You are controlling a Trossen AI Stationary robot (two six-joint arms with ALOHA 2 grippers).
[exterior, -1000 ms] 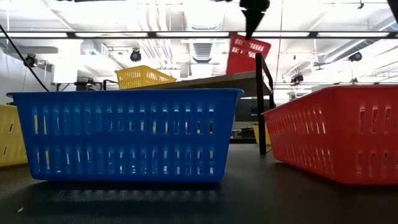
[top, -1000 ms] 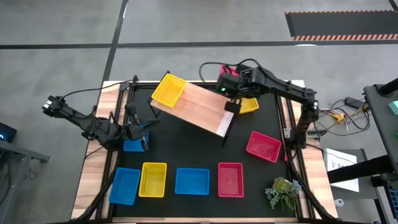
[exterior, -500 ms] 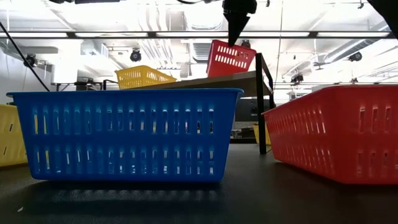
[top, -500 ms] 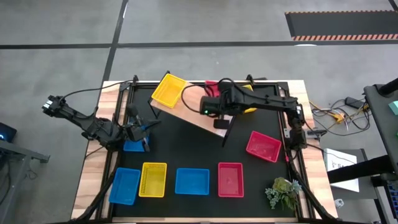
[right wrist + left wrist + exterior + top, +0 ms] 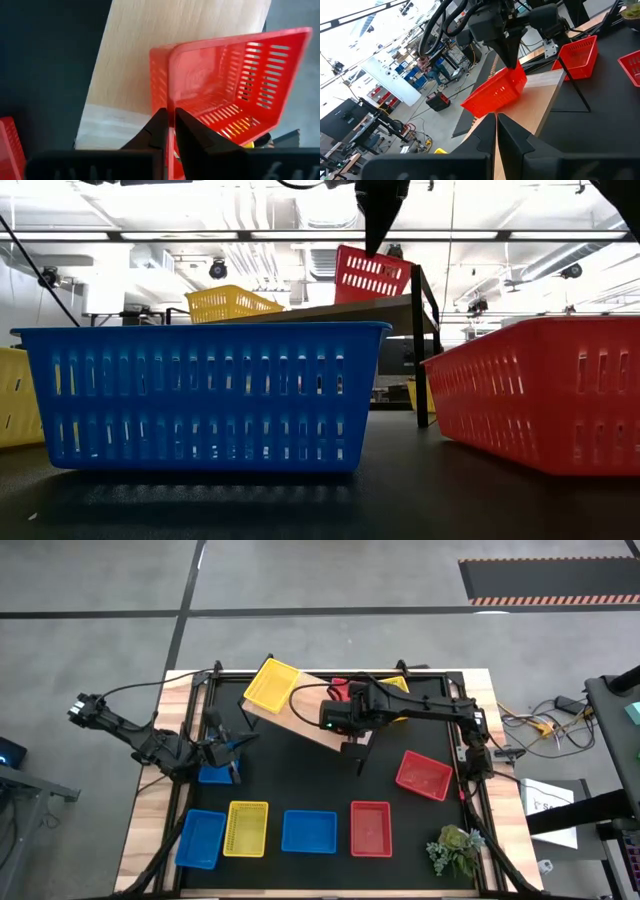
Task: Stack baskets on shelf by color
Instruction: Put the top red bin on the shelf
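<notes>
Right gripper is clamped on the rim of a red basket, and we can see that basket hanging tilted over the right end of the wooden shelf; from the low view the red basket sits just above the plank with one end higher than the other. The left wrist view shows the same thing from the side: the basket pinched at its top edge, dangling over the light wood.

A yellow basket already sits on the far left end of the shelf (well apart from the red one). Another yellow one peeks out past the shelf's right end, behind the arm.

On the black table the front row runs blue, yellow, blue, red, plus another red off to the right.

Left gripper rests low by the table's left side, fingers pressed together, right next to a blue basket.
</notes>
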